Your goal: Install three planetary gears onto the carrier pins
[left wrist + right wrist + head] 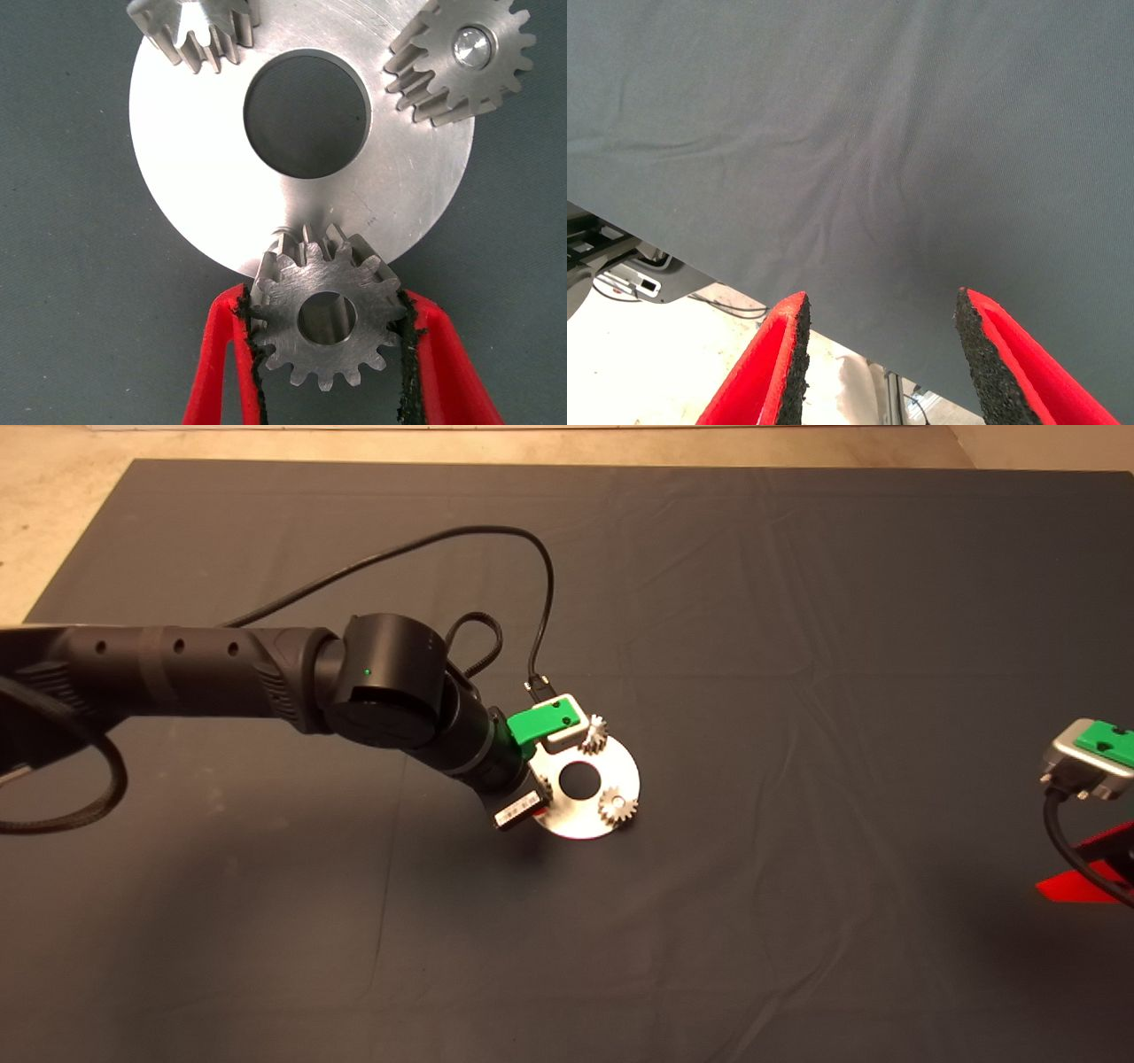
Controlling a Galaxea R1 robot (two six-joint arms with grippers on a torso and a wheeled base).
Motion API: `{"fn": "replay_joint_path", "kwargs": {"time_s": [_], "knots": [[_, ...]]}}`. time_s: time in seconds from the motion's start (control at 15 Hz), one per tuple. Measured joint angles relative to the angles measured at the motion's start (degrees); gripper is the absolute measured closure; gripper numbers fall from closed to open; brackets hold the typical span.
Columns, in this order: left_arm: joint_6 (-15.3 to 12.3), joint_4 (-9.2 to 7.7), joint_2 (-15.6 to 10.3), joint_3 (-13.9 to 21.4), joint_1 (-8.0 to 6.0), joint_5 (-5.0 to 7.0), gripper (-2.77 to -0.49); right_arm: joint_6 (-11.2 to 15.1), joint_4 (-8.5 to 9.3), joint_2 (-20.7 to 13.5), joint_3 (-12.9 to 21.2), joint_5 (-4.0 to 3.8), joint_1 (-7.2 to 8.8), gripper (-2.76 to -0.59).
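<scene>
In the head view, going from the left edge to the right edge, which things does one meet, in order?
Black left arm → green left gripper, over the flat round silver disc's near-left rim → small toothed metal gear on the disc's right part → bare dark mat → green right gripper, waiting at the right edge.

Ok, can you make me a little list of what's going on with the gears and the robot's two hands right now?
gears on pins: two planetary gears, one with its pin end showing, one at the picture's edge
third gear: third gear held at the disc's rim, tilted, not seated yet
disc: silver disc flat on the dark mat
left gripper: left gripper shut on the third gear
right gripper: right gripper open, waiting at the mat's edge
</scene>
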Motion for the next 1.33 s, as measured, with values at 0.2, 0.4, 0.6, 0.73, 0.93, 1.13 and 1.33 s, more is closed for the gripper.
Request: {"fn": "replay_joint_path", "kwargs": {"time_s": [0.2, 0.4, 0.6, 0.73, 0.93, 1.13, 1.33], "knots": [[1.4, 0.0, 0.0, -0.7, -0.01, -0.36, -0.57, 0.0, 0.0, 0.0, 0.0, 0.0, 0.0, -1.19], [1.8, -0.01, 0.1, -0.9, -0.02, -0.61, -0.57, 0.0, 0.0, 0.0, 0.0, 0.0, 0.0, -1.18], [1.8, 0.0, 0.2, -0.9, -0.04, -0.6, -0.57, 0.0, 0.0, 0.0, 0.0, -0.01, 0.0, -1.18], [1.8, 0.0, 0.2, -0.9, -0.04, -0.6, -0.57, 0.0, 0.0, 0.0, 0.0, 0.0, 0.0, -1.19], [1.8, -0.13, 0.8, -1.6, -0.17, -0.61, -0.57, 0.0, 0.0, 0.1, 0.0, 0.0, 0.0, -1.19], [2.5, -0.09, 1.3, -2.6, -0.34, -0.9, -0.57, 0.0, 0.0, 0.1, 0.0, -0.01, 0.0, -1.18], [2.6, -0.07, 1.3, -2.6, -0.34, -1.23, -0.57, 0.0, 0.0, 0.1, 0.0, 0.0, 0.0, -1.19]]}}
